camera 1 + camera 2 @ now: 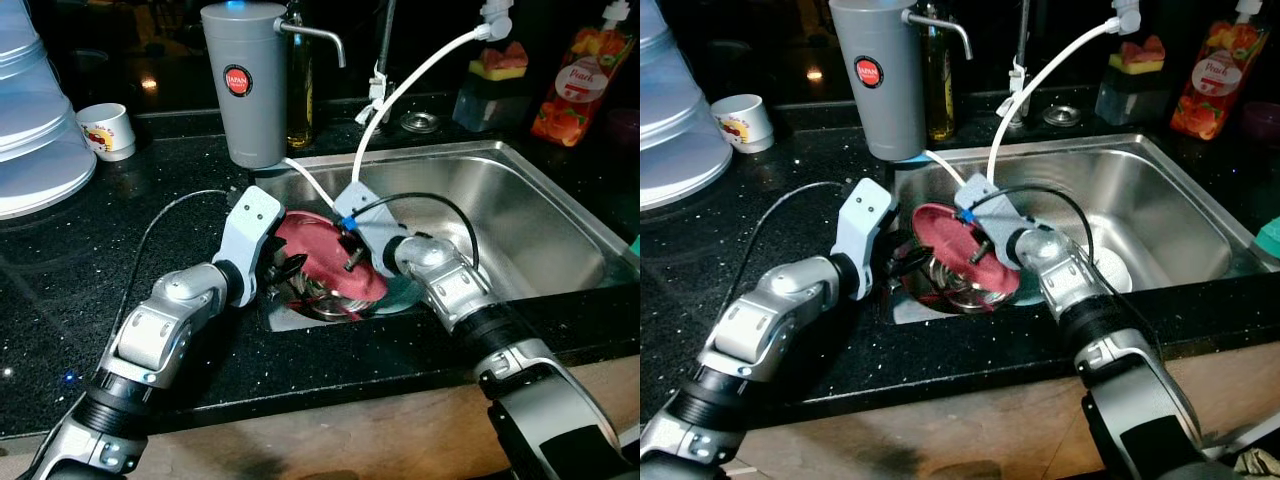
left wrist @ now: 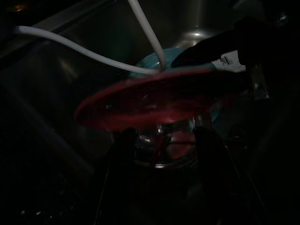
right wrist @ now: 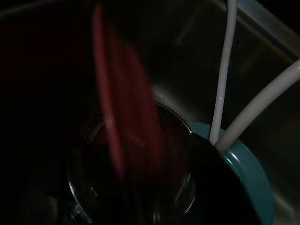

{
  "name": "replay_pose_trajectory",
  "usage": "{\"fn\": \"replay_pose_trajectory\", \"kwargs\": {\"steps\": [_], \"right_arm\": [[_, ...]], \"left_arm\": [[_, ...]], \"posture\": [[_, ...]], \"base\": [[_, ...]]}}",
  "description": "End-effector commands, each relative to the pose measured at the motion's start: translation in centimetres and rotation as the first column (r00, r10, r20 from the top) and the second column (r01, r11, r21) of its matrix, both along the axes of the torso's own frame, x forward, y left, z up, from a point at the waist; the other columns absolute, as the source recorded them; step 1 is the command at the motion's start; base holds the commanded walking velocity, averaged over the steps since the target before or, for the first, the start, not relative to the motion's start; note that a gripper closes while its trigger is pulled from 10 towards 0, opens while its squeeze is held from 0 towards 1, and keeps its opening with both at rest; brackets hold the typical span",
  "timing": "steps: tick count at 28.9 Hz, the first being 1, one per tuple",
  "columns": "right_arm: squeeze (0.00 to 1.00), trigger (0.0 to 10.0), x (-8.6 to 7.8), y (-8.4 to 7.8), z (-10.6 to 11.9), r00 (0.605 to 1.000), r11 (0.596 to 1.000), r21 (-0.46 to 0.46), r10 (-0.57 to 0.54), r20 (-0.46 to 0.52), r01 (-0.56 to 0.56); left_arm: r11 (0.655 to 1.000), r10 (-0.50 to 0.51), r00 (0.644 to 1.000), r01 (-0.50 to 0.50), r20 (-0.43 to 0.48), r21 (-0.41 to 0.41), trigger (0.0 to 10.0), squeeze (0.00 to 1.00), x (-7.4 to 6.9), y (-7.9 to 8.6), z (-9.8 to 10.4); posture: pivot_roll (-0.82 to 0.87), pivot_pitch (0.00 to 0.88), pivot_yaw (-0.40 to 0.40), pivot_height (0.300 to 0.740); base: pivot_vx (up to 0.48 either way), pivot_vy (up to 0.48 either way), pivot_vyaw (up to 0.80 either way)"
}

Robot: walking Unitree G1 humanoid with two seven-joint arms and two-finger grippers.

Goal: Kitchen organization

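Black and shiny, the table [image 1: 60, 290] runs around a steel sink [image 1: 520, 215] in a dark kitchen. We have both arms down in the near left corner of the sink. A red plate [image 1: 330, 262] lies tilted there on top of shiny bowls, with a blue plate [image 3: 251, 173] under them. Our left hand [image 1: 287, 272] is at the left edge of the red plate, fingers [image 2: 123, 140] spread, one on each side of the bowls. Our right hand [image 1: 352, 252] has the red plate's edge between its fingers. Two white hoses [image 1: 410, 80] hang down into the sink.

We think the job has only just started. The dishes are all in the sink, and nothing has been lifted out yet. A cup [image 1: 105, 130] and a grey jug [image 1: 245, 85] wait on the table too.
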State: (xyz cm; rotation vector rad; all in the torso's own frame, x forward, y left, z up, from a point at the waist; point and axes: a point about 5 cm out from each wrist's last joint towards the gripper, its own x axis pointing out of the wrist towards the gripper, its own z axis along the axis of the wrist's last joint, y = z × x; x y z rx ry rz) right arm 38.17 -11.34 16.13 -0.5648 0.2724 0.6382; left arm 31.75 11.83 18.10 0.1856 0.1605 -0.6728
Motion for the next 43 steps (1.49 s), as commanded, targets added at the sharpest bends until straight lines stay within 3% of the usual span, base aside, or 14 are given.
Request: {"fn": "replay_pose_trajectory", "kwargs": {"steps": [1,2,6,11,12,14,17,22,29,31,32,34,39,43], "right_arm": [[0.81,10.0,0.1,0.4,0.2,1.0,1.0,-0.011,0.008,0.009,-0.008],[0.0,10.0,0.2,0.4,0.8,1.0,1.0,0.022,-0.003,0.024,0.002],[0.0,10.0,0.9,-0.3,2.8,0.988,0.993,0.094,-0.08,0.13,0.068],[0.0,10.0,1.7,-1.8,6.9,0.906,0.941,0.302,-0.256,0.338,0.153],[0.0,10.0,1.9,-3.0,8.7,0.85,0.895,0.405,-0.354,0.39,0.187],[0.0,10.0,1.9,-3.0,8.7,0.85,0.895,0.405,-0.354,0.39,0.187],[0.0,10.0,1.9,-6.9,11.5,0.724,0.807,0.522,-0.531,0.44,0.275],[0.0,10.0,1.7,-7.8,10.1,0.741,0.812,0.499,-0.53,0.412,0.303],[0.0,10.0,1.5,-6.9,9.4,0.778,0.8,0.546,-0.502,0.378,0.25],[0.0,10.0,1.4,-6.2,9.2,0.813,0.781,0.587,-0.475,0.336,0.214],[0.0,10.0,0.6,-4.1,8.5,0.889,0.741,0.66,-0.378,0.259,0.123],[0.0,10.0,0.1,-3.4,8.3,0.908,0.73,0.677,-0.341,0.244,0.092],[0.0,10.0,-1.2,-2.4,7.6,0.921,0.721,0.691,-0.301,0.245,0.052],[0.0,10.0,-2.5,-2.1,7.0,0.909,0.749,0.66,-0.309,0.278,0.053]], "left_arm": [[0.999,0.023,0.999,-0.023,-0.024,0.031,10.0,0.0,0.1,0.5,-0.6],[0.999,0.033,0.999,-0.032,-0.02,0.038,10.0,0.0,0.2,0.7,-0.5],[0.996,0.08,0.997,-0.08,0.024,0.035,10.0,0.0,0.7,1.4,0.3],[0.988,0.155,0.985,-0.154,0.071,-0.023,10.0,0.0,1.4,2.4,1.7],[0.978,0.205,0.974,-0.201,0.097,-0.046,10.0,0.0,1.7,3.1,2.4],[0.978,0.205,0.974,-0.201,0.097,-0.046,10.0,0.0,1.7,3.1,2.4],[0.912,0.41,0.893,-0.399,0.188,-0.093,10.0,0.0,2.6,6.8,4.4],[0.879,0.476,0.852,-0.466,0.216,-0.099,10.0,0.0,2.7,8.9,5.2],[0.888,0.459,0.861,-0.447,0.217,-0.105,10.0,0.0,2.3,8.8,5.3],[0.91,0.414,0.884,-0.399,0.216,-0.11,10.0,0.0,2.0,8.2,5.2],[0.972,0.23,0.946,-0.212,0.227,-0.098,10.0,0.0,0.4,6.1,4.9],[0.983,0.172,0.955,-0.15,0.24,-0.107,10.0,0.0,-0.3,5.5,4.8],[0.963,0.21,0.939,-0.15,0.273,-0.224,10.0,0.0,-1.2,6.0,5.1],[0.957,0.259,0.929,-0.21,0.263,-0.2,10.0,0.0,-2.0,6.9,4.6]], "posture": [[0.03,0.011,0.004,0.74],[0.03,0.011,0.004,0.74],[0.03,0.014,0.007,0.74],[0.03,0.016,0.01,0.74],[0.03,0.017,0.012,0.74],[0.03,0.017,0.012,0.74],[0.03,0.013,0.015,0.74],[0.03,0.013,0.011,0.74],[0.03,0.014,0.011,0.74],[0.02,0.012,0.01,0.74],[0.02,0.012,0.009,0.74],[0.02,0.01,0.008,0.74],[0.02,0.011,0.007,0.74],[0.02,0.012,0.005,0.74]], "base": [[0.0,0.0,0.0],[0.0,0.0,0.0],[0.0,0.0,0.0],[0.0,0.0,0.0],[0.0,0.0,0.0],[0.0,0.0,0.0],[0.0,0.0,0.0],[0.0,0.0,0.0],[0.0,0.0,0.0],[0.0,0.0,0.0],[0.0,0.0,0.0],[0.0,0.0,0.0],[0.0,0.0,0.0],[0.0,0.0,0.0]]}}
